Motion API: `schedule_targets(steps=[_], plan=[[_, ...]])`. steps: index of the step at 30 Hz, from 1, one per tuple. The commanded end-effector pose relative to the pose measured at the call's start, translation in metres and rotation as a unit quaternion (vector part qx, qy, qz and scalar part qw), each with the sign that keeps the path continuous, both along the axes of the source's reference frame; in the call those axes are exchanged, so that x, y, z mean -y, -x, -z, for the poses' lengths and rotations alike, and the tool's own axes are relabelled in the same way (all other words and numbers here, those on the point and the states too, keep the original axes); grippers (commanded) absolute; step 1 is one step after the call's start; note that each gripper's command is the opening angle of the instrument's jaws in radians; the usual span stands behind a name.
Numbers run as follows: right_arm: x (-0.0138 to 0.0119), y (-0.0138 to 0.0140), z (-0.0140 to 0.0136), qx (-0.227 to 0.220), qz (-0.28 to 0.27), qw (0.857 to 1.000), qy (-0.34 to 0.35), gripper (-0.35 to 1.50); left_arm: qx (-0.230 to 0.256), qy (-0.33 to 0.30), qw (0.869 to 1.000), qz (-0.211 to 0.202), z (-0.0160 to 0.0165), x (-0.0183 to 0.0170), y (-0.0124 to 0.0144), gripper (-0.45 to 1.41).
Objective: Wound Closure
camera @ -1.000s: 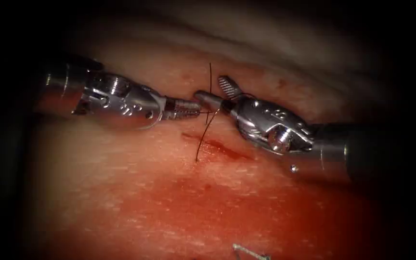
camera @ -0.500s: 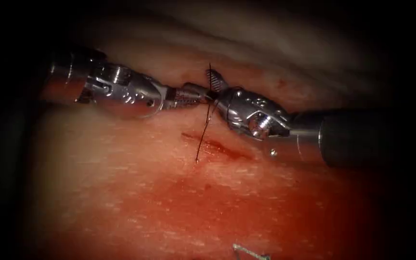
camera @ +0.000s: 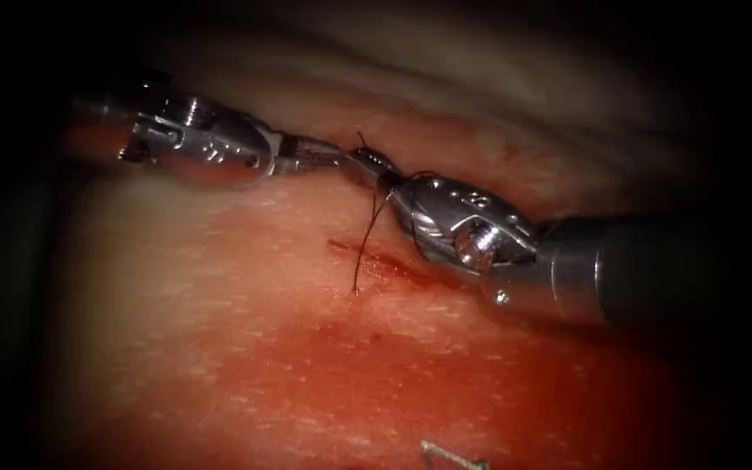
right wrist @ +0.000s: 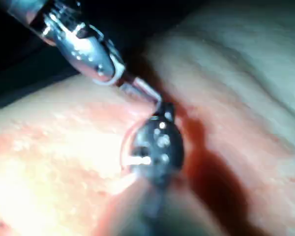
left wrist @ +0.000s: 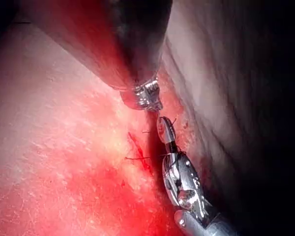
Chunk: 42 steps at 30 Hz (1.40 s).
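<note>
Dark thread [camera: 365, 245] pinched by both tools' closed jaws: left tool [camera: 328, 157], right tool [camera: 374, 165]; no needle in view

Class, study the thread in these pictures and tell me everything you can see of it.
The thread is a thin, dark strand. It rises from the tissue at the left end of the cut, curving gently up to the right tool's claw, which is shut on it. A short free end sticks up above that claw. The left tool's claw, shut, meets the strand at the same spot. In the left wrist view short dark strands cross beside the cut.
</note>
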<state>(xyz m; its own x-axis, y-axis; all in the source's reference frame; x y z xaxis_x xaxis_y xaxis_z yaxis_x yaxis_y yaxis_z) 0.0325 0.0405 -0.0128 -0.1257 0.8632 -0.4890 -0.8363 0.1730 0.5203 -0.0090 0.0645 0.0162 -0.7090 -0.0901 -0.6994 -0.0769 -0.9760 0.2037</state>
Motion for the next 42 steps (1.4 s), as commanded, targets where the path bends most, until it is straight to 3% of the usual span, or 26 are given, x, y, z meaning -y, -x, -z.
schedule_targets(steps=[1,6,14,17,33,42], plan=[[0.0010,-0.0007,0.0006,-0.001,0.004,1.000,0.005,-0.35,-0.005,-0.006,1.000,0.003,-0.0012,-0.0004,0.0004,-0.35],[0.0030,-0.0017,0.0017,0.006,0.008,1.000,0.013,-0.35,-0.019,-0.018,1.000,0.008,-0.0037,-0.0045,0.0011,-0.35],[0.0062,-0.0028,0.0032,0.030,0.017,0.999,-0.002,-0.35,-0.035,-0.036,0.999,0.016,-0.0089,-0.0130,0.0059,-0.35],[0.0077,-0.0034,0.0038,0.030,0.027,0.999,-0.006,-0.35,-0.037,-0.037,0.998,0.019,-0.0099,-0.0147,0.0068,-0.35],[0.0143,-0.0039,0.0056,0.029,0.048,0.998,0.002,-0.35,-0.052,-0.034,0.997,0.036,-0.0139,-0.0208,0.0092,-0.35],[0.0168,-0.0048,0.0083,0.017,0.063,0.998,-0.006,-0.35,-0.074,-0.031,0.996,0.026,-0.0179,-0.0202,0.0095,-0.35]])
